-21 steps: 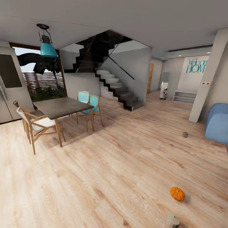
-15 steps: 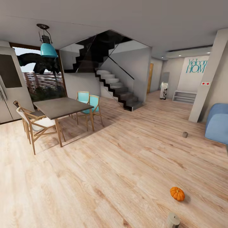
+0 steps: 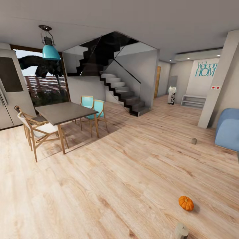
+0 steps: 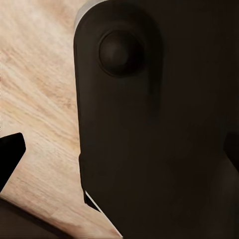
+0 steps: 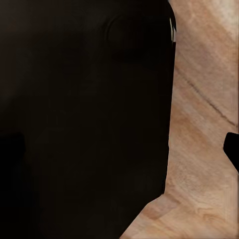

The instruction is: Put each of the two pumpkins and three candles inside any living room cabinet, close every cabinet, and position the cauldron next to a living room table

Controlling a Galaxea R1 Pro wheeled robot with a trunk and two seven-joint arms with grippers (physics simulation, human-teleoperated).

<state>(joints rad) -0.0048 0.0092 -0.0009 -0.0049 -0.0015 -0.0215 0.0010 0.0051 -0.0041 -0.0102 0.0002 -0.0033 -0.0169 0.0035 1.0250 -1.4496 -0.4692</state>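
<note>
Orange pumpkin (image 3: 186,203) and candle (image 3: 181,230) on floor in head view.

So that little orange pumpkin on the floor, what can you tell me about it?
The pumpkin is small, bright orange and ribbed, with a squat rounded shape; its stem is too small to make out. It sits by itself on the pale wooden floor, low on the right of the head view, casting a soft shadow. Nothing touches it but the boards. A pale stubby candle stands nearer the camera, apart from it, and another small candle lies farther off near the blue sofa.
</note>
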